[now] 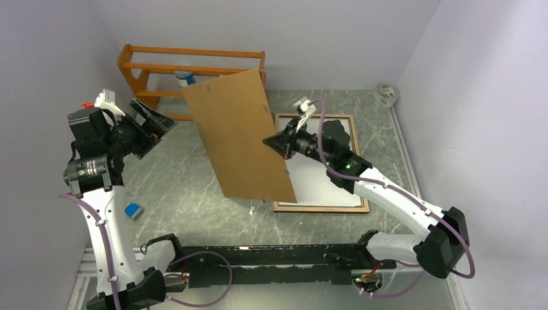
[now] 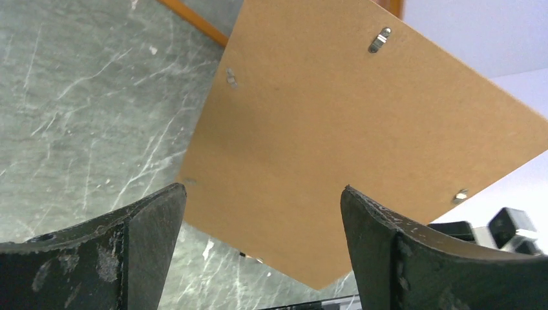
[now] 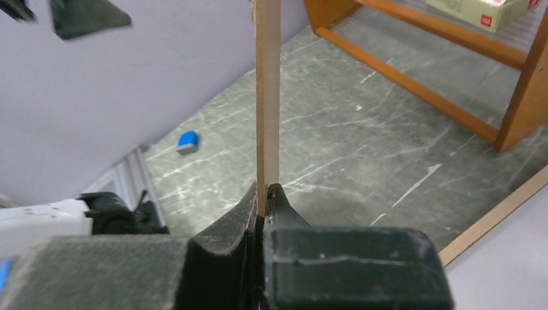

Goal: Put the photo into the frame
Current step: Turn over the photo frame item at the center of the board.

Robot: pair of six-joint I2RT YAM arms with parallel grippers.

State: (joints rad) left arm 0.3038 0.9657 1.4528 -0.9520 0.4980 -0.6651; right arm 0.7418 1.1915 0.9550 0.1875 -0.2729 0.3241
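The frame (image 1: 323, 208) lies flat on the table right of centre, its light wood-coloured side up. A white sheet (image 1: 323, 184) lies inside it, and no printed side shows, so I cannot tell whether it is the photo's reverse. My right gripper (image 1: 271, 142) is shut on the right edge of the plain brown backing board (image 1: 242, 135) and holds it tilted in the air, over the frame's left side. The right wrist view shows the board edge-on (image 3: 267, 97) between the fingers (image 3: 265, 190). My left gripper (image 1: 158, 123) is open and empty, left of the board (image 2: 362, 123) and apart from it.
An orange-brown shelf rack (image 1: 194, 61) stands at the back left with a blue-and-white can (image 1: 185, 78) on it. A small blue object (image 1: 134, 211) lies at the left front. A tape roll (image 1: 388, 93) lies at the back right. A black rail (image 1: 271, 258) runs along the near edge.
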